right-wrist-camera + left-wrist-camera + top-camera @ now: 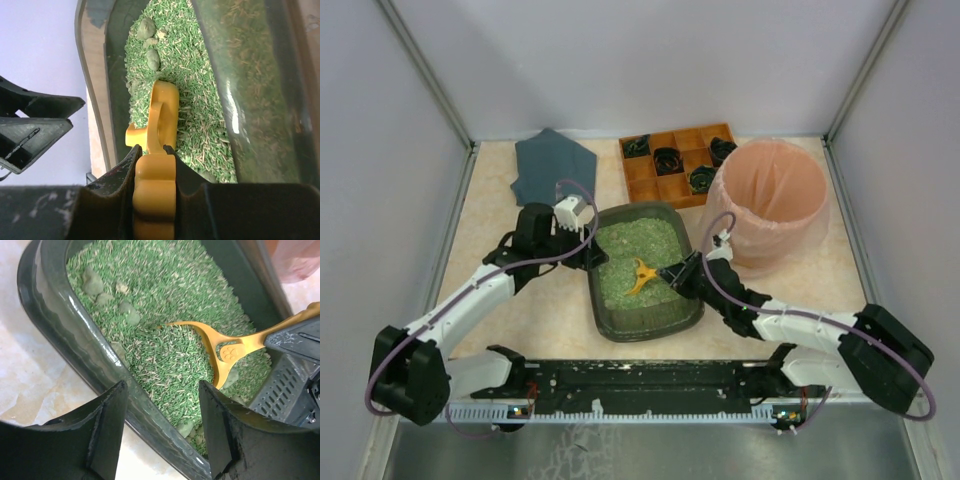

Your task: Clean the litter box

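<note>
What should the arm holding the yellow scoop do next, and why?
Probably slide the scoop forward under the grey clumps. The right gripper holds its handle, its head lies in the litter box, and the clumps sit just ahead of it.

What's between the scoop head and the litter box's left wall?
Green litter with a few grey-green clumps by the litter box wall, shown in left wrist view.

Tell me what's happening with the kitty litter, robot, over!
Right gripper shut on yellow scoop, blade in the litter. Left gripper open, astride the litter box rim. Clumps not yet scooped. Nothing blocking the scoop.
</note>
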`<state>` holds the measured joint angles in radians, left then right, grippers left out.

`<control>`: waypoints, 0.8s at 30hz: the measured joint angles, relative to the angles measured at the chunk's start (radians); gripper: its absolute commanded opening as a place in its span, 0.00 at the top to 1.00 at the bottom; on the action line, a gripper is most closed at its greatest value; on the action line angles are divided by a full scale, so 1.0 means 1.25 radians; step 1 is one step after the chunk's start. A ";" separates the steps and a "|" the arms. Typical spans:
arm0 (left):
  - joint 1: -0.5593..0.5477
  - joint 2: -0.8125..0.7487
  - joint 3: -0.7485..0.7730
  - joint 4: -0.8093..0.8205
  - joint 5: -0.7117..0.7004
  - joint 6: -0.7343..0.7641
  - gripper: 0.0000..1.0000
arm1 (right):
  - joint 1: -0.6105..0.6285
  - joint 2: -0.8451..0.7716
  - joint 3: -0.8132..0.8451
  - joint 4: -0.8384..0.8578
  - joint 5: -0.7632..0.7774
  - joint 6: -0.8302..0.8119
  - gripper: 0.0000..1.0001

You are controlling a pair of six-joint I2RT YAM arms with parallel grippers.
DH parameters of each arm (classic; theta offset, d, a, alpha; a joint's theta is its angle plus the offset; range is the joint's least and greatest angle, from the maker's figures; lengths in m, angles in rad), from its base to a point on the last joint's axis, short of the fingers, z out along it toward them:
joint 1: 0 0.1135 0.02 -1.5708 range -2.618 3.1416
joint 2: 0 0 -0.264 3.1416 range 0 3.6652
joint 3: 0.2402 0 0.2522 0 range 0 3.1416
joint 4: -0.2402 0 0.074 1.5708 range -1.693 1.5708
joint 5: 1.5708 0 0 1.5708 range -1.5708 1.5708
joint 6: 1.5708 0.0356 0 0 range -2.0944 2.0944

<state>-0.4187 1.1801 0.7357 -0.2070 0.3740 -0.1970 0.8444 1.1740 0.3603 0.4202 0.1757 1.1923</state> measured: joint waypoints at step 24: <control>-0.002 -0.094 -0.038 0.076 -0.005 -0.010 0.33 | -0.103 -0.425 -0.243 0.043 0.026 0.018 1.00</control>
<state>-0.4210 1.0622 0.6888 -0.1123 0.3672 -0.2096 0.7155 0.6434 0.0566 0.4736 0.2085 1.2148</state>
